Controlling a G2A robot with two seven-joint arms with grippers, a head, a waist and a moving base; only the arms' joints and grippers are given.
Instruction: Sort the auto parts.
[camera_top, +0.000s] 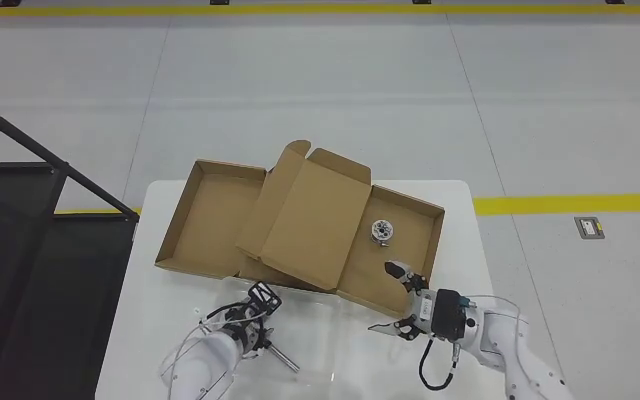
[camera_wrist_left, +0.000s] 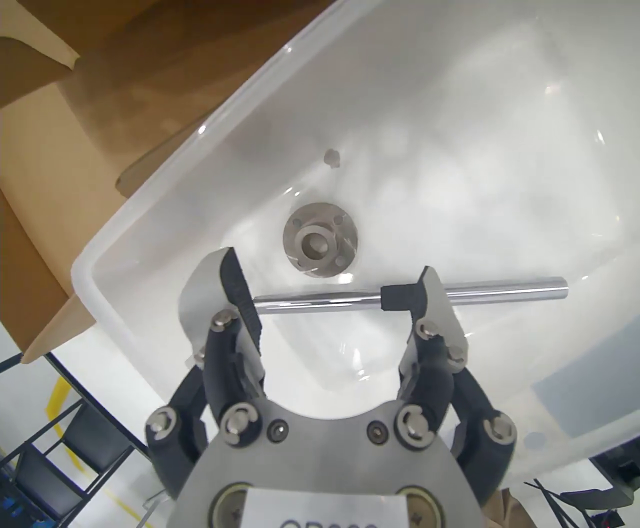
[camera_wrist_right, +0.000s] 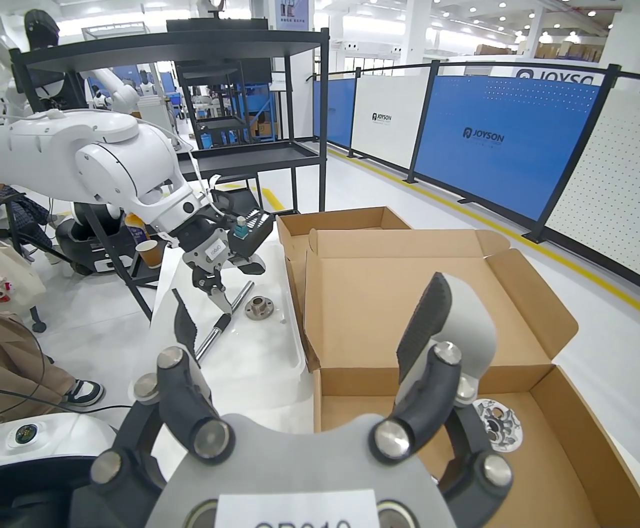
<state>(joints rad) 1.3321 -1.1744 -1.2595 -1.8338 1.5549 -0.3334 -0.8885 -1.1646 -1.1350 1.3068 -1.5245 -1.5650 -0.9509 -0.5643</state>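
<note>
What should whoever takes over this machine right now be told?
Left end effector: open, poised just above the metal rod, not gripping it.
Right end effector: open and empty, over the cardboard box.
Parts: the rod and a round flange lie in the white tray; one toothed disc lies in the box.
Done: the disc appears sorted.
Left: rod and flange are not yet boxed; the rod likely goes next.
</note>
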